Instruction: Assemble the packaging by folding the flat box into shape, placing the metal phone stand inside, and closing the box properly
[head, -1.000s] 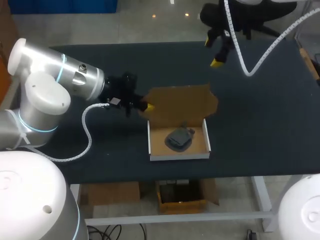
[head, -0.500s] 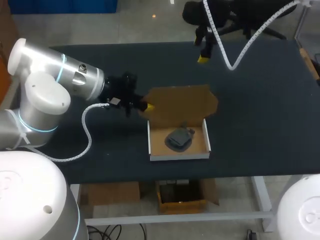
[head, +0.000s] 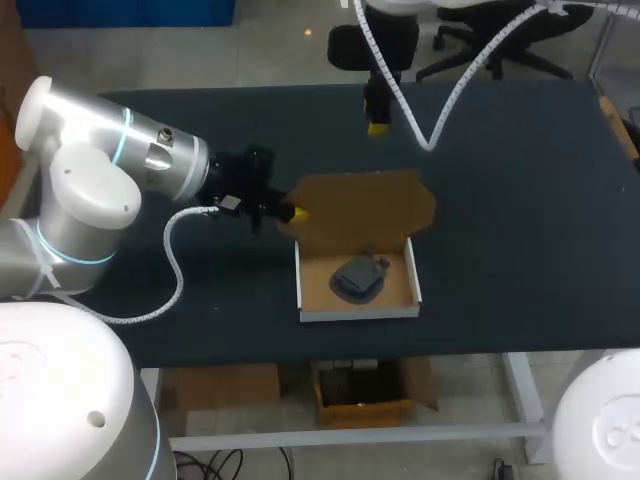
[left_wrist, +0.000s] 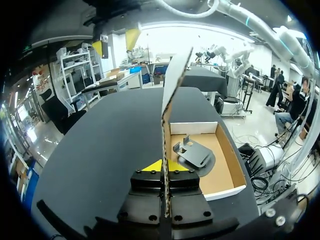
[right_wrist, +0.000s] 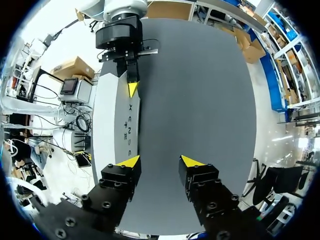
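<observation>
The cardboard box tray (head: 358, 313) sits open at the table's middle, with the dark metal phone stand (head: 357, 277) lying inside it. The lid (head: 365, 205) stands up from the tray's far side. My left gripper (head: 290, 212) is shut on the lid's left edge. In the left wrist view the lid (left_wrist: 167, 100) runs edge-on between the left gripper's (left_wrist: 165, 166) fingers, with the phone stand (left_wrist: 194, 153) beyond. My right gripper (head: 378, 125) hangs above the far table behind the lid. In its own view the right gripper (right_wrist: 161, 161) is open and empty, facing the table top beside the lid's white face (right_wrist: 117, 125).
The dark table (head: 520, 220) stretches wide to the right of the box, with only a narrow strip ahead of its front wall. My right arm's white cable (head: 460, 90) loops over the far edge. My left arm's cable (head: 175, 265) droops left of the box.
My right arm has swung left along the far side of the table, now behind the lid. The left arm, box and phone stand have not moved.
</observation>
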